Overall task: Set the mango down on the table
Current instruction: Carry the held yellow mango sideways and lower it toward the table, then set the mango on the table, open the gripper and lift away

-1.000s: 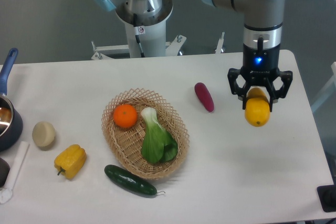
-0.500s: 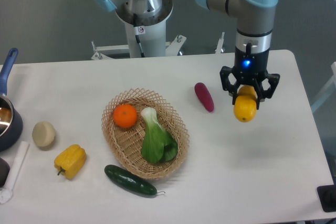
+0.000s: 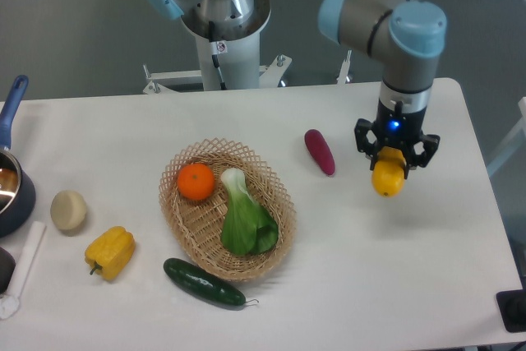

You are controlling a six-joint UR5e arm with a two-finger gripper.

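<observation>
The mango (image 3: 388, 179) is a smooth yellow-orange oval fruit at the right side of the white table (image 3: 427, 277). My gripper (image 3: 394, 157) is shut on the mango's upper part, with its black fingers on either side. The mango hangs in the air, clear of the tabletop. The arm comes down from above at the upper right.
A purple eggplant (image 3: 320, 151) lies left of the gripper. A wicker basket (image 3: 191, 228) holds an orange (image 3: 196, 182) and bok choy (image 3: 243, 214). A cucumber (image 3: 203, 283), yellow bell pepper (image 3: 109, 252), pale round object (image 3: 68, 210) and blue pot (image 3: 11, 187) lie to the left.
The gripper, still holding the mango, has moved slightly down in the picture over the second, first left then slightly right, and looks smaller, so lower towards the table.
</observation>
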